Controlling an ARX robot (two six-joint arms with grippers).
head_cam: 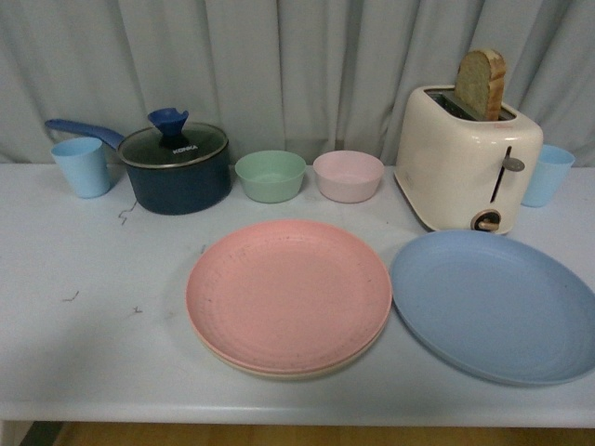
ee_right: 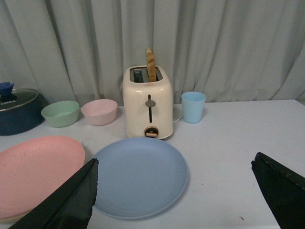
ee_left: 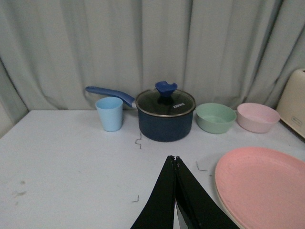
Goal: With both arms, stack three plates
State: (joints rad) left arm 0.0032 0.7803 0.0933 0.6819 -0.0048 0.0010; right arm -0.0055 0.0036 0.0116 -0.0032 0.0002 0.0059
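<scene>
The pink plate (head_cam: 288, 293) lies on the beige plate (head_cam: 288, 373), with the blue plate (head_cam: 493, 302) beside them. White lettering on the saucepan lid (head_cam: 174, 144) is too small to read. The left hand (ee_left: 174, 160) is pinched closed and empty; the right hand (ee_right: 174, 164) gapes wide.

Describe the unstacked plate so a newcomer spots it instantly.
Find the cream toaster with bread sticking out, back right on the table. Directly in front of it lies the blue plate. Unlike the pink plate beside it, which sits on a beige plate, it lies alone.
</scene>
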